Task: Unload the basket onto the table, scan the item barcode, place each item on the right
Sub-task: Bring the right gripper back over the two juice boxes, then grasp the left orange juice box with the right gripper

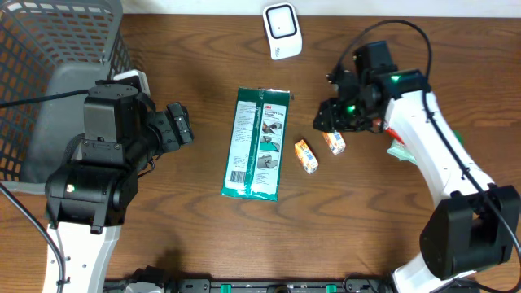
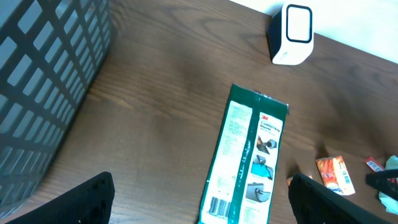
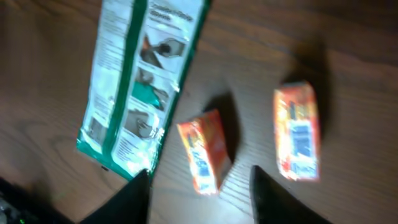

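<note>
In the overhead view, a green pack [image 1: 256,144] is seen lying flat at mid-bench [image 1: 195,49]. A white scanner [image 1: 282,31] is at its 12 o'clock and a grey basket [image 1: 49,49] at its 10 o'clock. At its 3 o'clock lie two orange cartons, the inner carton [image 1: 306,155] and the outer carton [image 1: 334,143]. The right fingers [image 1: 328,118] are poised just beside the outer one. The left fingers [image 1: 177,124] hover at the pack's 9 o'clock.

In the left wrist view, the left fingers [image 2: 87,199] are spread wide on nothing. "3M" can be read on the pack [image 2: 249,155], and a barcode is printed at its 7 o'clock corner.

In the right wrist view, the right fingers [image 3: 134,199] are parted and empty. The inner carton [image 3: 202,155] lies at their 12 o'clock and the outer carton [image 3: 297,134] at 2 o'clock. Their print is blurred. The cartons are judged light, stiff and crushable, best taken across the narrow sides with the barcode face left bare. The pack is judged thin, floppy and slippery.
</note>
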`<state>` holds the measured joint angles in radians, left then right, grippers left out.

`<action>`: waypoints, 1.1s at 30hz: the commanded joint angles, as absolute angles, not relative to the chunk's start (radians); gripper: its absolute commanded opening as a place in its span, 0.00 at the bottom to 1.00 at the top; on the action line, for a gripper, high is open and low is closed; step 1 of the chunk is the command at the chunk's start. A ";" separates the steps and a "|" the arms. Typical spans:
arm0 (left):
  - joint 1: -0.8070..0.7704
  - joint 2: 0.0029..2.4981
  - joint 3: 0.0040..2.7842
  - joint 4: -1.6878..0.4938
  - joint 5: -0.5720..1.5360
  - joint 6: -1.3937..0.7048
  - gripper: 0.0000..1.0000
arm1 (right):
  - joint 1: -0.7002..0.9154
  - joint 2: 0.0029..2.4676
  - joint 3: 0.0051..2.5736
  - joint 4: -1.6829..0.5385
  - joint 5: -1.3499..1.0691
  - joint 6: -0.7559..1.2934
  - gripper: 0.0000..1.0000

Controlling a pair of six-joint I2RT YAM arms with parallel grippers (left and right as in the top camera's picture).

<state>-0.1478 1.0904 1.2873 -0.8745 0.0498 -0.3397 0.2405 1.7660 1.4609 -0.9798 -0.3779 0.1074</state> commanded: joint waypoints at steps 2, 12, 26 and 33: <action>-0.149 1.090 1.297 -0.874 0.051 -0.338 0.90 | 0.264 1.753 1.454 -0.966 -0.361 0.104 0.01; -0.149 1.090 1.297 -0.874 0.051 -0.338 0.90 | 0.297 1.753 1.350 -0.898 -0.214 0.162 0.01; -0.149 1.090 1.297 -0.874 0.051 -0.338 0.91 | 0.403 1.753 1.097 -0.618 -0.217 0.241 0.01; -0.149 1.090 1.297 -0.874 0.051 -0.338 0.90 | 0.487 1.752 1.084 -0.608 -0.304 0.245 0.01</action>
<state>-0.1478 1.0904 1.2873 -0.8745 0.0498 -0.3401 0.4526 1.7660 1.0878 -0.6121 -0.2607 0.2287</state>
